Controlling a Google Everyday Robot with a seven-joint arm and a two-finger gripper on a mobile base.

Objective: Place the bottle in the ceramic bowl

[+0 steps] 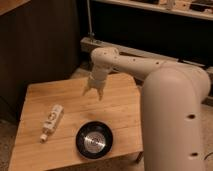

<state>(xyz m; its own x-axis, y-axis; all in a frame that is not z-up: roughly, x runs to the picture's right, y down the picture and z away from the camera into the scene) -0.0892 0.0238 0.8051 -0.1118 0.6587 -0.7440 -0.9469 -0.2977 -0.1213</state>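
Closest and largest, the robot's bulky white jointed arm (165, 95) fills the right side of the view and reaches leftward over the pale wooden rectangular desk (60, 95). The desk stands on a speckled floor in front of dark panelling.

Near the desk's front edge, right of centre, sits the round glossy black ceramic bowl (80, 142). It is upright, its shiny grey inside catches the light, and nothing lies in it.

To the left of the bowl and apart from it, the slim cream-white bottle (51, 121) lies on its side on the desk's left half. It is angled, with its small capped neck toward the front edge and its base toward the back.

Smallest, the white two-finger end effector (93, 95) hangs pointing downward above the middle of the desk. It is behind the bowl and to the right of the bottle, well apart from both. It is released, its fingers spread with nothing between them.
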